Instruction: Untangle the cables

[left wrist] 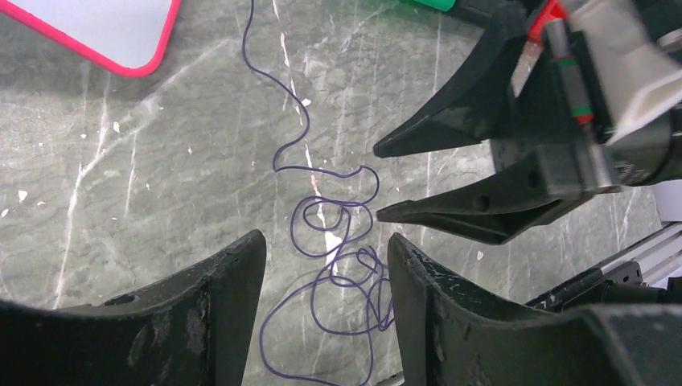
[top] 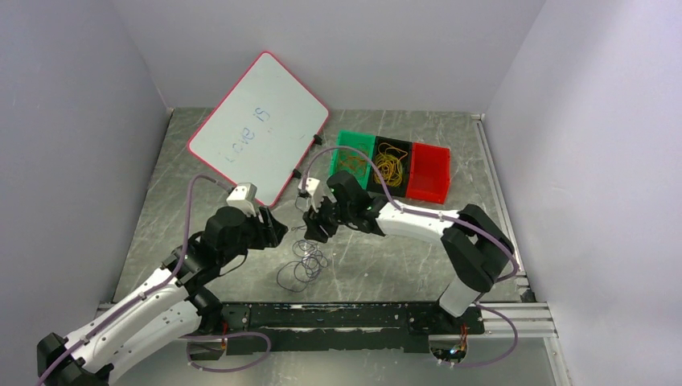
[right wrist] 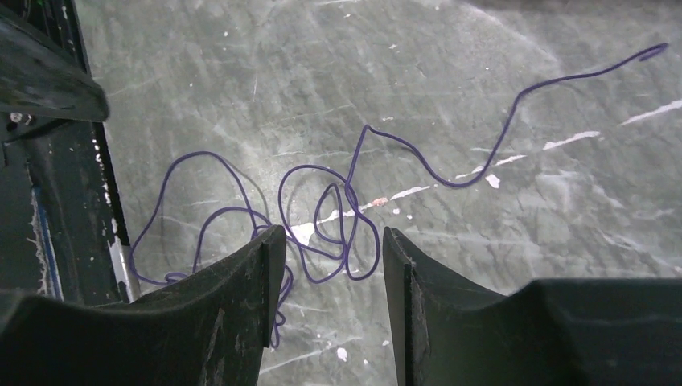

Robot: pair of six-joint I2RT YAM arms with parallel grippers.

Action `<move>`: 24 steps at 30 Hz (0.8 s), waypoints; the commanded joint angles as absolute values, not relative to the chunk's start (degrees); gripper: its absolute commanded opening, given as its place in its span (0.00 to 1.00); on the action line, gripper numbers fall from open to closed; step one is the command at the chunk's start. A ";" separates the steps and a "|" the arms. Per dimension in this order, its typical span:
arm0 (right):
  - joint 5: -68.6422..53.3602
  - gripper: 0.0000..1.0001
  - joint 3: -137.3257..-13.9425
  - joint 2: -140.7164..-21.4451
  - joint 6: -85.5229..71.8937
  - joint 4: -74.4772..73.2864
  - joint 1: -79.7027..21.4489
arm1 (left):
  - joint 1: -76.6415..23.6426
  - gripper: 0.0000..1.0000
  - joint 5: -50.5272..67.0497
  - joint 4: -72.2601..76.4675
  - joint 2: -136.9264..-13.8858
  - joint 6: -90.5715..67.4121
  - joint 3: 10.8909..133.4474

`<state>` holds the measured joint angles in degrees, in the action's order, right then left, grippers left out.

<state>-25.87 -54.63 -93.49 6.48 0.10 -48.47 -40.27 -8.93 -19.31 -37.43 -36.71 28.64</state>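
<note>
A thin purple cable (top: 308,259) lies on the table in a tangle of loops, with one loose end running away from it. It shows in the left wrist view (left wrist: 346,277) and the right wrist view (right wrist: 347,197). My left gripper (top: 281,229) is open and empty, with its jaws (left wrist: 326,241) hovering over the tangle. My right gripper (top: 310,229) is open and empty, facing the left one just above the same tangle (right wrist: 332,233). Its fingers (left wrist: 450,121) show in the left wrist view. Thin orange loops (top: 351,161) and yellow loops (top: 392,165) lie in bins at the back.
A whiteboard with a pink rim (top: 257,129) leans at the back left. A green bin (top: 354,138), a black bin (top: 402,146) and a red bin (top: 429,173) stand in a row at the back right. A black rail (top: 338,315) runs along the near edge.
</note>
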 commanded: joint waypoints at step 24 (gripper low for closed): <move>-20.48 0.22 -59.15 -102.18 9.10 6.05 -49.83 | -39.82 0.61 -10.35 -21.91 -35.44 -37.61 28.13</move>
<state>-21.12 -57.54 -101.80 9.30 4.51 -49.56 -40.25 -9.28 -20.82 -36.10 -37.34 28.64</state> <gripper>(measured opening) 0.275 0.614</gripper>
